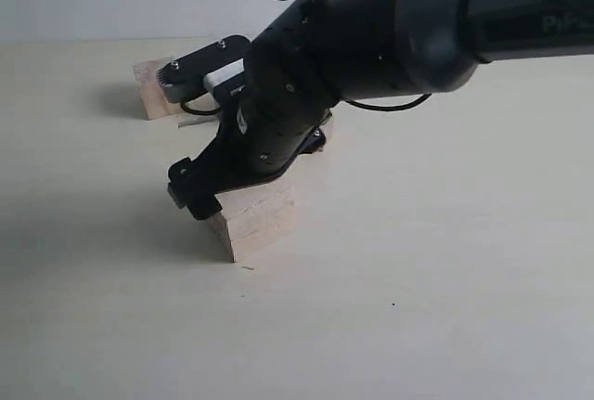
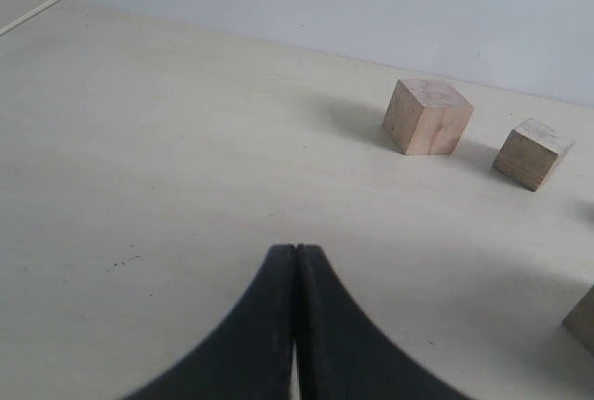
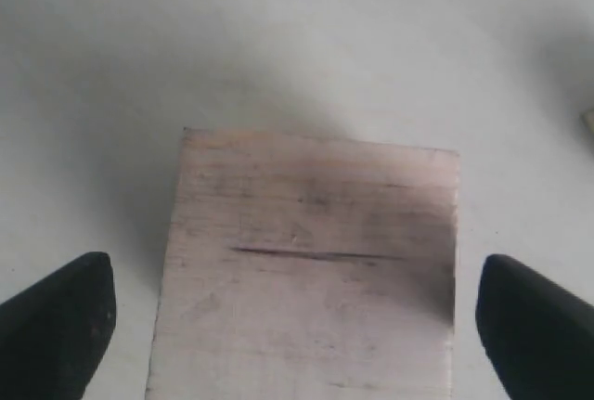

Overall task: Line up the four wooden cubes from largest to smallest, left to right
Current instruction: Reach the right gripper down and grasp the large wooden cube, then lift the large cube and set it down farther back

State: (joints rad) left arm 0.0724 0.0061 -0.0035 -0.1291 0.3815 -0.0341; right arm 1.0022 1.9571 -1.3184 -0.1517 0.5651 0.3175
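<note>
Right wrist view: right gripper (image 3: 292, 293) gaping wide, big pale slit-faced wooden cube (image 3: 311, 233) loose between its fingers (image 3: 56, 326), so an off-centre squeeze could twist it.

a pale cream table (image 1: 445, 279) was seen. the largest cube (image 1: 252, 219), marked by a thin dark slit, was set on it near the middle; another cube (image 1: 154, 89) was set at ten o'clock from it, well apart.
</note>
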